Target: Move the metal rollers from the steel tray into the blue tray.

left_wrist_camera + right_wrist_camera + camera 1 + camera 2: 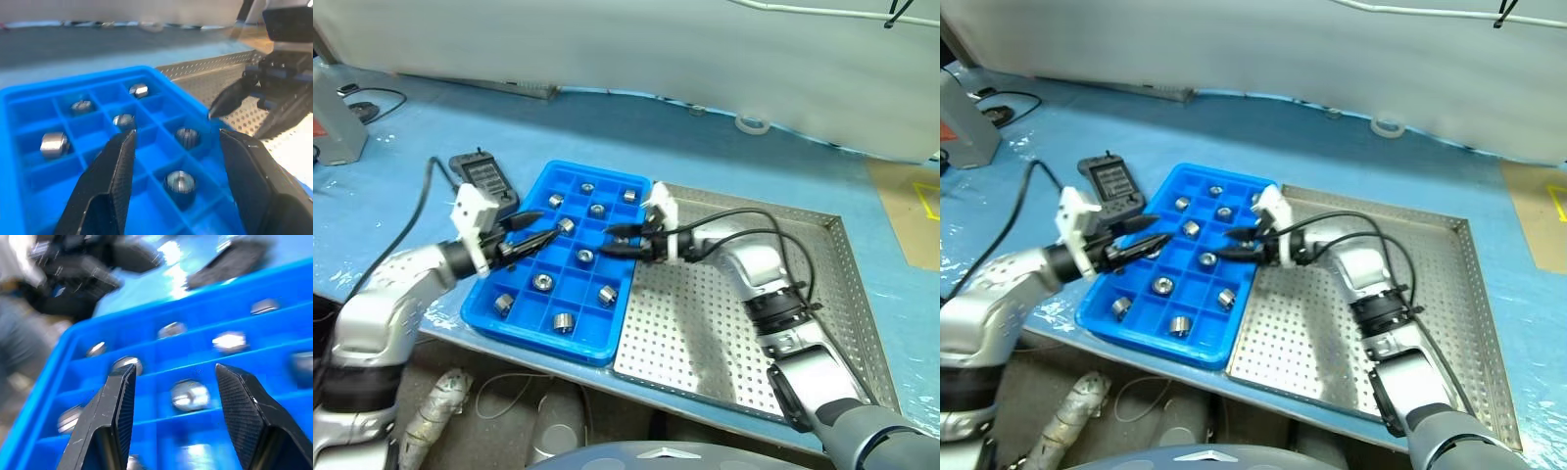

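- Since the metal rollers [542,282] are small, hard, polished steel cylinders, they are judged dense, rigid and slippery, best pinched across the round flanks.
- All visible rollers are seen in compartments of the blue tray [530,324]; none is seen on the steel tray [822,294].
- Left gripper [544,237] and right gripper [613,242] are held open and empty above the blue tray, tips facing, rollers beneath.

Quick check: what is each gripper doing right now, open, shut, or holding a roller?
Left gripper: open, empty, over the blue tray.
Right gripper: open, empty, over the same tray.
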Available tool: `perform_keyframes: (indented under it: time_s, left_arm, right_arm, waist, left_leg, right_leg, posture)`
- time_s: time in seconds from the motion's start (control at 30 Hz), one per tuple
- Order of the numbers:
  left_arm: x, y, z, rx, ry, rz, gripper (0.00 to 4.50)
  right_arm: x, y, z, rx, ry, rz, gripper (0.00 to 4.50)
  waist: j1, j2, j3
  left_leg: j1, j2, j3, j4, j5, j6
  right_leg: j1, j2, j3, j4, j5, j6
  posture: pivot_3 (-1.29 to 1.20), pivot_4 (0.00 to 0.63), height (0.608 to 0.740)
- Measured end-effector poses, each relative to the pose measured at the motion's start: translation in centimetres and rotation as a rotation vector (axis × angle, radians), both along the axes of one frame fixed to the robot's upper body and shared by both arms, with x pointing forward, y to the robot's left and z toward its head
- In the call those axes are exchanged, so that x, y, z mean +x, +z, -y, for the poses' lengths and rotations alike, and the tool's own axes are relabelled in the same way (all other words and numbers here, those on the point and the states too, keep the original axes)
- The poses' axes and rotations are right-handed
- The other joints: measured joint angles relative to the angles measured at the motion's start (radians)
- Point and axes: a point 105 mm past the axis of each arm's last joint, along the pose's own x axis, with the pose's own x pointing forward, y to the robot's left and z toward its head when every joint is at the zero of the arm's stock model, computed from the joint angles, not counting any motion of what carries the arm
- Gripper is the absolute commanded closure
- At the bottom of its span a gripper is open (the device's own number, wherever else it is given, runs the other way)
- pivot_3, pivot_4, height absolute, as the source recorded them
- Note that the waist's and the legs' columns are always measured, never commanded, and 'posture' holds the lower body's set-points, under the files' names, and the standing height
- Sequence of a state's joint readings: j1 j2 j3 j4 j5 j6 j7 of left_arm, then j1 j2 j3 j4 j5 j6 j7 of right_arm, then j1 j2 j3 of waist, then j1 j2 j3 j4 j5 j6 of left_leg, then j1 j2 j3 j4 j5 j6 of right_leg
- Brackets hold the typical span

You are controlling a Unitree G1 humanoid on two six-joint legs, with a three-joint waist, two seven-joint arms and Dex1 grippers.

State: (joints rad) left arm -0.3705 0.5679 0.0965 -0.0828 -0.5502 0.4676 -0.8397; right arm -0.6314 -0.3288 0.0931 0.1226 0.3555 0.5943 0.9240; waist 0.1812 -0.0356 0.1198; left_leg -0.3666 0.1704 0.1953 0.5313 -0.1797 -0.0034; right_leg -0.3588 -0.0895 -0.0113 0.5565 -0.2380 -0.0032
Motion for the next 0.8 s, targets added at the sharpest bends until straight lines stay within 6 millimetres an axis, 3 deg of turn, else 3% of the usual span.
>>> perform_keyframes:
  time_s: [0.13,0.3,0.37,0.47,0.57,0.7,0.8]
  left_arm:
    - [3.5,0.5,2.6,-0.045,-0.029,0.051,1.68]
    - [4.8,-1.4,7.4,-0.07,-0.139,0.035,1.68]
    - [5.1,-1.9,8.4,-0.076,-0.166,0.022,1.68]
    - [6.0,-1.1,10.1,-0.101,-0.184,0.035,1.68]
    - [6.3,-0.4,11.6,-0.125,-0.203,0.059,1.68]
    - [6.6,-1.8,12.6,-0.155,-0.19,0.014,1.68]
    - [6.5,-1.8,13.0,-0.174,-0.198,0.016,1.68]
  right_arm:
    - [2.6,0.8,5.6,0.051,-0.347,0.063,1.85]
    - [2.9,-2.9,10.7,0.025,-0.734,0.017,1.85]
    - [2.6,-3.5,11.5,0.027,-0.81,0.008,1.85]
    - [2.3,-2.5,12.2,0.015,-0.874,0.063,1.85]
    - [2.1,-1.8,13.0,-0.014,-0.918,0.11,1.85]
    - [1.6,-1.9,15.1,-0.066,-0.994,0.127,1.85]
    - [1.3,-1.8,16.5,-0.096,-1.028,0.132,1.85]
  waist:
    - [-0.036,-0.006,-0.004]
    - [-0.092,-0.007,-0.004]
    - [-0.115,-0.006,-0.004]
    - [-0.141,-0.004,-0.003]
    - [-0.146,-0.004,-0.003]
    - [-0.146,-0.001,-0.002]
    - [-0.145,0.003,0.0]
  left_leg:
    - [0.0,-0.001,0.001,0.001,0.0,0.001]
    - [-0.002,0.0,0.001,0.0,0.0,0.002]
    - [-0.002,0.0,0.001,0.0,-0.001,0.002]
    - [-0.002,0.0,0.002,0.0,-0.002,0.004]
    - [0.001,0.0,0.004,0.001,-0.005,0.009]
    - [0.001,0.0,0.006,0.007,-0.008,0.015]
    - [-0.001,0.0,0.007,0.011,-0.01,0.019]
  right_leg:
    - [0.005,0.0,0.001,0.0,0.001,0.001]
    - [0.003,0.001,0.0,-0.001,0.001,0.0]
    - [0.003,0.001,0.0,-0.002,0.001,0.0]
    - [0.004,0.001,0.001,-0.003,0.001,0.0]
    - [0.006,0.0,0.002,-0.004,-0.001,-0.003]
    - [0.007,-0.002,0.004,-0.004,-0.002,-0.005]
    - [0.007,-0.003,0.005,-0.004,-0.001,-0.007]
  posture:
    - [-0.02,0.15,0.74]
    - [-0.11,0.15,0.74]
    - [-0.14,0.15,0.74]
    - [-0.18,0.15,0.74]
    - [-0.2,0.15,0.74]
    - [-0.2,0.15,0.74]
    - [-0.2,0.15,0.74]
